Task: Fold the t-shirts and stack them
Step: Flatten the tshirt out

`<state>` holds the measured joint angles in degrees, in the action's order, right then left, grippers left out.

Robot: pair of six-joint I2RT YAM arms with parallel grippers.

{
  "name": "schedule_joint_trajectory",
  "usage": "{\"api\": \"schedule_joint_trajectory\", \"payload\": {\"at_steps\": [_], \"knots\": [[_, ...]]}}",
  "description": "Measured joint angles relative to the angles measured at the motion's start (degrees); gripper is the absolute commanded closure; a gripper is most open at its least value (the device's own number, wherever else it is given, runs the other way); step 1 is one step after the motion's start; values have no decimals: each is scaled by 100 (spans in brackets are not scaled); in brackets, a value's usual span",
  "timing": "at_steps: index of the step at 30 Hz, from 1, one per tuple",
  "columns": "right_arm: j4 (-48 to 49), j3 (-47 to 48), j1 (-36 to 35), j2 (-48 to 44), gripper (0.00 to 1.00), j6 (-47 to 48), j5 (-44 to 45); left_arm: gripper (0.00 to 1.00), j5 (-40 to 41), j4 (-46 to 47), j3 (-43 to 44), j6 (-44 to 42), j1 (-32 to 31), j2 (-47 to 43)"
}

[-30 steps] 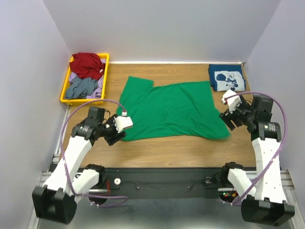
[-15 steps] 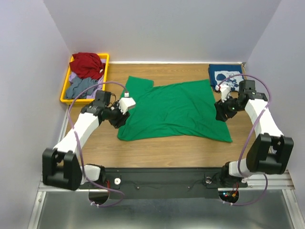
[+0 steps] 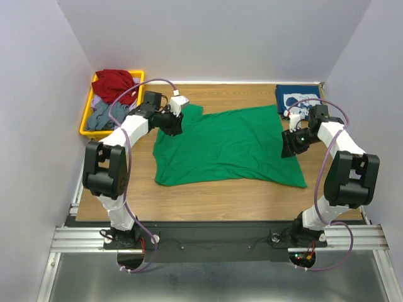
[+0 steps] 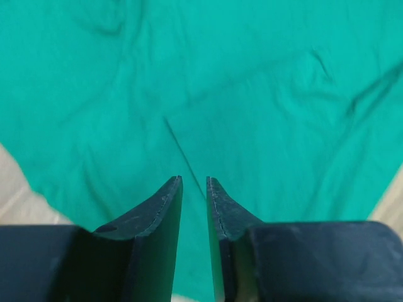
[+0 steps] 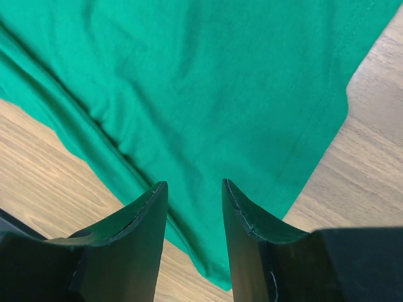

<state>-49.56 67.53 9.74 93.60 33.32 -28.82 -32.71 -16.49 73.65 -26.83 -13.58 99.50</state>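
- The green t-shirt [image 3: 227, 148] lies spread open in the middle of the table [image 3: 208, 189]. It is a single rumpled layer, with one sleeve reaching toward the far-left corner and its near-right corner trailing toward the near edge. No fold shows in it.
- The navy t-shirt [image 3: 300, 100], white cartoon print up, sits as a compact folded rectangle in the far-right corner, apart from the green one.
- Judged from this, one shirt is folded and parked. The green one still needs all its folds and then has to go on the navy one to make the stack.
- The left gripper [image 3: 172, 123] hangs over the green shirt's far-left sleeve area. In the wrist view its jaws stand only a narrow slit apart, with cloth visible beyond the gap and nothing pinched between them.
- The right gripper [image 3: 289, 143] hangs over the shirt's right edge, where a stitched hem meets bare wood. Its jaws stand clearly apart and hold nothing.
- With each gripper posed at an opposite end of the shirt, the step in hand looks like a two-handed pinch to begin the first fold.
- A yellow bin [image 3: 85, 123] in the far-left corner holds a red garment [image 3: 114, 85] and grey garments [image 3: 107, 115], crumpled and unfolded.
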Motion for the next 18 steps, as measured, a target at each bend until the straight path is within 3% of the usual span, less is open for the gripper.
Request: {"api": "schedule_joint_trajectory", "payload": {"at_steps": [7, 18], "knots": [[81, 0, 0, 0, 55, -212, 11, 70, -186, 229, 564, 505, -79, 944], [118, -2, 0, -2, 55, -234, 74, 61, -155, 352, 1075, 785, -216, 1711]]}}
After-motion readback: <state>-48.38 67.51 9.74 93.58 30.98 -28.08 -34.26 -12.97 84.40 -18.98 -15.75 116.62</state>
